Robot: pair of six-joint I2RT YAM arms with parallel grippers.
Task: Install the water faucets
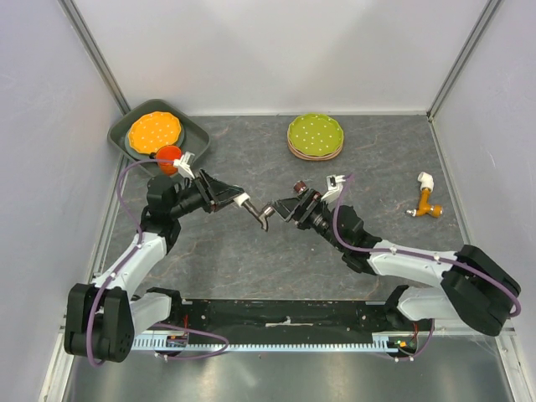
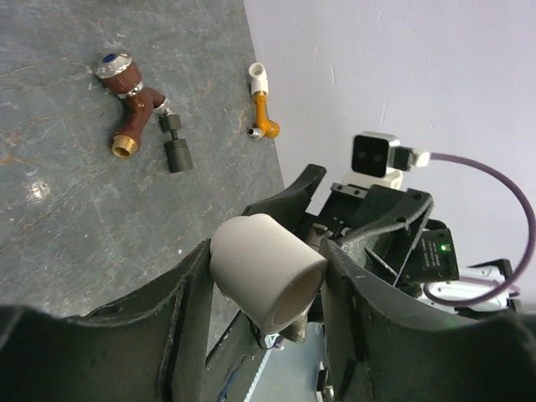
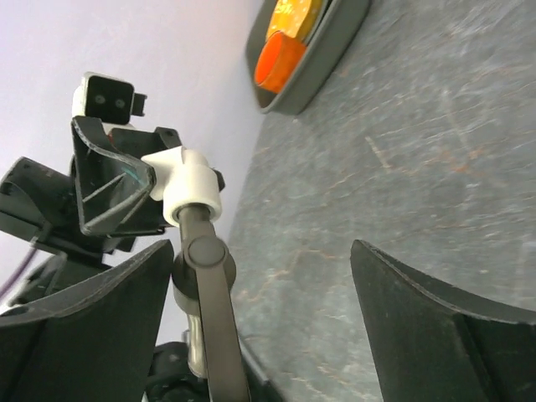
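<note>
Top external for layout only: above mid worktop (image 1: 251,276), left fingers (image 2: 188,310) partly closed and clamped on white elbow fitting (image 2: 264,272), dark grey crank tap (image 3: 209,293) plugged into it, apparently clear of the surface; right fingers (image 3: 444,327) spread wide either side of that tap, gripping nothing. Likely light, rigid, slick plastic, joint perhaps loose: best taken square across the crank's straight shank. Seen plainly only from left wrist: reddish-brown tap (image 2: 126,96) lying loose on the worktop; best from right wrist: the elbow-to-crank joint.
</note>
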